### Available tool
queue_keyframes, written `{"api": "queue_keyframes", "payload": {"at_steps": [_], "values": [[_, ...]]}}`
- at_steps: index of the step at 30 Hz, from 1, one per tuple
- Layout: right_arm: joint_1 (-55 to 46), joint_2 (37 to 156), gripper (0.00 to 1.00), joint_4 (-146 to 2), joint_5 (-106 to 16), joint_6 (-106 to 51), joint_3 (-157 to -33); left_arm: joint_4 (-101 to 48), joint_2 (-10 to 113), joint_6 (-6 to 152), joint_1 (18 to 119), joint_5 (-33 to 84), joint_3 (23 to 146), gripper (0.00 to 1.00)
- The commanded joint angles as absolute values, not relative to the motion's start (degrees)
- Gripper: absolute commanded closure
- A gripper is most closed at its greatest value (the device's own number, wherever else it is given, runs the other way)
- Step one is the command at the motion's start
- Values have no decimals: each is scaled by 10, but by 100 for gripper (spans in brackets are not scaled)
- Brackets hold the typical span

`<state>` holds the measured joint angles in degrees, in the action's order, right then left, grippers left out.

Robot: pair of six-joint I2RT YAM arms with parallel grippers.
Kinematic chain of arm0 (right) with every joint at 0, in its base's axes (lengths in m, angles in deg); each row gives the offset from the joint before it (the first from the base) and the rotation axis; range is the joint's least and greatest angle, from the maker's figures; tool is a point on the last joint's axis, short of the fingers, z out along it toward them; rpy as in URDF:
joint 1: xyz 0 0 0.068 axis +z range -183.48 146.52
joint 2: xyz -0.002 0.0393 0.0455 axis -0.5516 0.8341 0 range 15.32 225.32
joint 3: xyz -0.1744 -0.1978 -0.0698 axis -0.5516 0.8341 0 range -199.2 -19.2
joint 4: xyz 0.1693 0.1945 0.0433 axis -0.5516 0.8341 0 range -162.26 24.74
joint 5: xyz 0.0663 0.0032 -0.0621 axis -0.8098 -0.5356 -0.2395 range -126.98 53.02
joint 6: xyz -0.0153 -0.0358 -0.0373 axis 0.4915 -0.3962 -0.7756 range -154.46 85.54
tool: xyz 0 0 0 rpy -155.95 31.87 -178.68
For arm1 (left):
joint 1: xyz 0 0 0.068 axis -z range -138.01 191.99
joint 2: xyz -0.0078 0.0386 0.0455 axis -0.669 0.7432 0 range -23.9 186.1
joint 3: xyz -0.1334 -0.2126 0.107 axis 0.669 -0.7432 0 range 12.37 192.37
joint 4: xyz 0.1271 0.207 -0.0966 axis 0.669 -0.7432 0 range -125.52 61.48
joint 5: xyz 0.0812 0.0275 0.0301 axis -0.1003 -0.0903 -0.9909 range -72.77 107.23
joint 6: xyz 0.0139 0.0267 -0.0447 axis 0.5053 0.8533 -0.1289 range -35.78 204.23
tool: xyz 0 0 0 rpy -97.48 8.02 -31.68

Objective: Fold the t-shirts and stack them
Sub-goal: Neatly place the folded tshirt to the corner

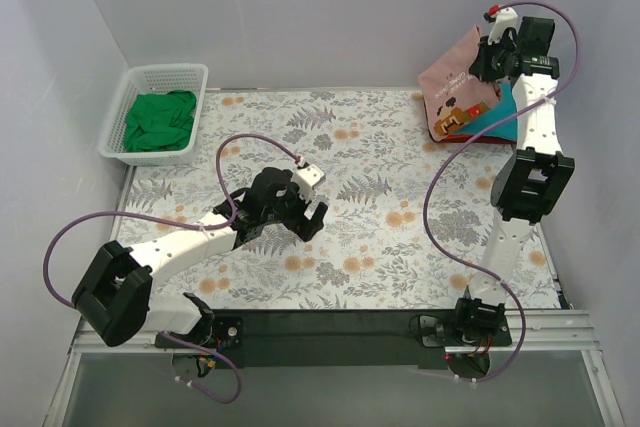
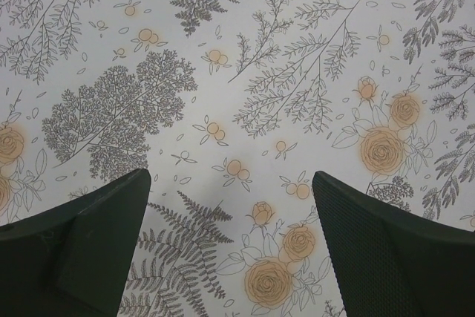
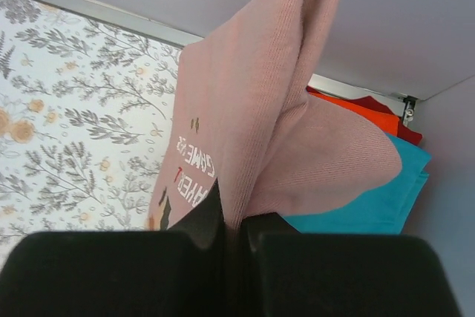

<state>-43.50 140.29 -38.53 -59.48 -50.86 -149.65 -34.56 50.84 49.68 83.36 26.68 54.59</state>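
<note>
T-shirts looked about half done to me. Nearest, my left gripper (image 2: 230, 177) hung wide open and empty over the floral cloth (image 2: 223, 72), with ample room mid-table. In the far right corner my right gripper (image 3: 231, 220) pinched the pink tee (image 3: 245, 109) above the teal (image 3: 371, 206) and red-orange (image 3: 364, 113) ones, tight against the wall. Far left, the green tee (image 1: 160, 119) lay crumpled in the basket (image 1: 165, 69).

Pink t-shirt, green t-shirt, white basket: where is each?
pink t-shirt (image 3: 237, 94), right wrist view, middle of the hanging fabric.
green t-shirt (image 1: 160, 122), top external view, middle of the crumpled heap.
white basket (image 1: 170, 68), top external view, its far rim.
</note>
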Motion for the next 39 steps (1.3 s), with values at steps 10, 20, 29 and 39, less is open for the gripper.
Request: {"api": "queue_keyframes", "payload": {"at_steps": [10, 20, 29, 39], "values": [[-496, 1472, 99, -465, -612, -615, -1529, -423, 526, 494, 830, 273, 626, 9], [-518, 1503, 92, -533, -585, -652, -1499, -442, 547, 499, 830, 273, 645, 9], [-518, 1470, 2, -564, -532, -603, -1486, -473, 555, 467, 814, 292, 681, 7], [-516, 1376, 2, -564, -604, -528, -1405, -468, 530, 417, 779, 323, 673, 5]]}}
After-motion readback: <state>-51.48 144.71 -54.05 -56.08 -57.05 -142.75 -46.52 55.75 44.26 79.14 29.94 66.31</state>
